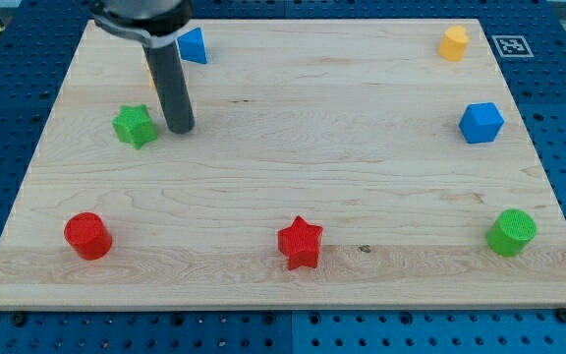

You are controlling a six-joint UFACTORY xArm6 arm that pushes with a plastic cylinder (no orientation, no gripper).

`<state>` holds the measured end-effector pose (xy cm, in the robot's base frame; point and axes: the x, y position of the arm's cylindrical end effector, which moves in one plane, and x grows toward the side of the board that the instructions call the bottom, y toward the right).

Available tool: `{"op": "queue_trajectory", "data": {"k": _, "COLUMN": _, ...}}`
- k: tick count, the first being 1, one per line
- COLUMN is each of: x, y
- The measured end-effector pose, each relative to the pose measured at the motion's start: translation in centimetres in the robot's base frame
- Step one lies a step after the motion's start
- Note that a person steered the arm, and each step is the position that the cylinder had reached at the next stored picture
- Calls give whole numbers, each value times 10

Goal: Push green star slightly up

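The tip (181, 129) sits just right of the green star (135, 126), far left on the tabletop (293, 167). No fingers here, only a rod. It looks misplaced for pushing upward; it wants the star's near side.

The pale wooden worktop (293, 118) sits on a blue perforated base. On it lie eight blocks. At the far left are a blue block (194, 45), partly hidden, and just nearer a green star (135, 126), with my tip (180, 129) just right of it. Near left is a red cylinder (87, 236). A red star (301, 243) lies near centre. Down the right side: an orange block (453, 43), a blue cube (481, 122), a green cylinder (512, 232).
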<state>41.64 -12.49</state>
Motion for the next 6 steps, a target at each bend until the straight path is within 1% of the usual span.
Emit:
{"op": "queue_trajectory", "data": {"k": 1, "x": 19, "y": 8}}
{"op": "queue_trajectory", "data": {"k": 2, "x": 41, "y": -34}}
{"op": "queue_trajectory", "data": {"k": 3, "x": 38, "y": -60}}
{"op": "queue_trajectory", "data": {"k": 6, "x": 4, "y": -64}}
